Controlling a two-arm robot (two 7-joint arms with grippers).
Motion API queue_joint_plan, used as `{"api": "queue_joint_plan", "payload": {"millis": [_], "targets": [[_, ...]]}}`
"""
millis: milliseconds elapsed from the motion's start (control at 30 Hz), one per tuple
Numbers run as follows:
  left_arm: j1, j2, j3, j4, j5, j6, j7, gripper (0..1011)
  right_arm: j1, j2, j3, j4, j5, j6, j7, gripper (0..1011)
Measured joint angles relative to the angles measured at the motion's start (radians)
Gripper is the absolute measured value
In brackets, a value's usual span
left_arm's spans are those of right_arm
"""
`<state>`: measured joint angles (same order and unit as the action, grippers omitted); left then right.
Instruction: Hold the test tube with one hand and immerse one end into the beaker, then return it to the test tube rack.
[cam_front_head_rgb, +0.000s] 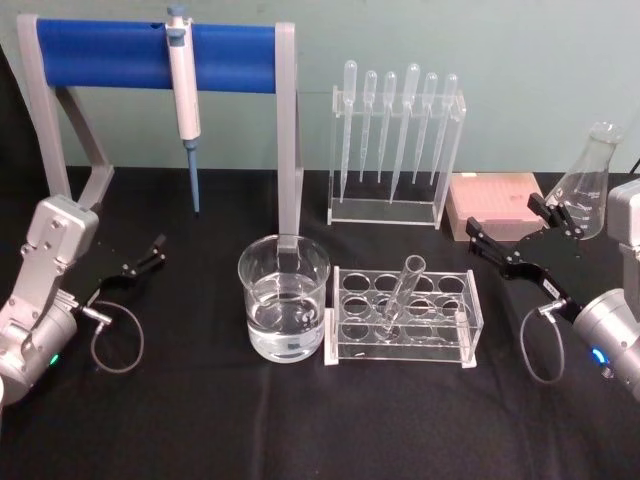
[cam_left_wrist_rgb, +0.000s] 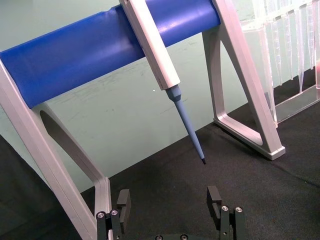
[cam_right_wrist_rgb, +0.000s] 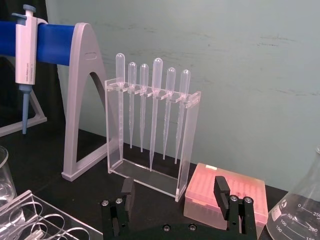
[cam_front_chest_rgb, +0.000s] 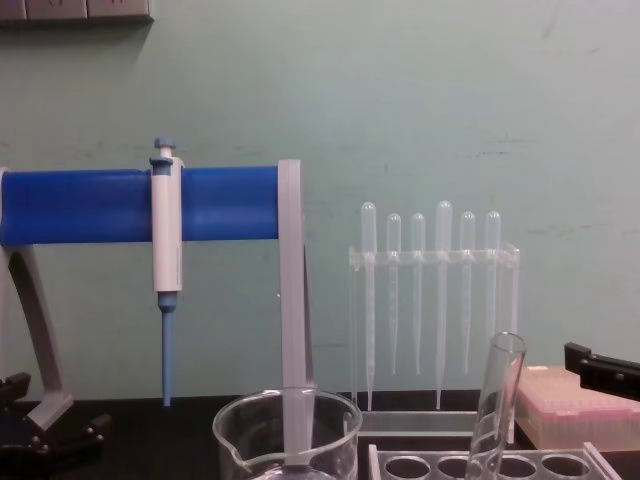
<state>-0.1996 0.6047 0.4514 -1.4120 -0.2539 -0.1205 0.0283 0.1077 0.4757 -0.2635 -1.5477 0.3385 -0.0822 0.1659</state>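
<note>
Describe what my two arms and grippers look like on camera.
Both arms have silver wrist housings and black grippers. Left gripper and right gripper each carry two flat black fingers on screwed mounts. A thin grey cable loops at each wrist, beside a small lit indicator, green left, blue right.

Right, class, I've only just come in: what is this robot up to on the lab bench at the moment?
Nothing is being handled yet. The test tube leans in the clear rack, beside the beaker holding clear liquid. The left gripper hovers open at the left of the table, and the right gripper hovers open at the right, near the pink box. Neither touches anything.
</note>
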Motion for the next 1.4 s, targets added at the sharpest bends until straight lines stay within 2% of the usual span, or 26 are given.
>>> {"api": "queue_joint_plan", "payload": {"millis": [1400], "targets": [[0.000,0.000,0.000,0.000,0.000,0.000,0.000,1000,-0.003,0.003,0.000,-0.008,0.004,0.006,-0.008,1004]]}}
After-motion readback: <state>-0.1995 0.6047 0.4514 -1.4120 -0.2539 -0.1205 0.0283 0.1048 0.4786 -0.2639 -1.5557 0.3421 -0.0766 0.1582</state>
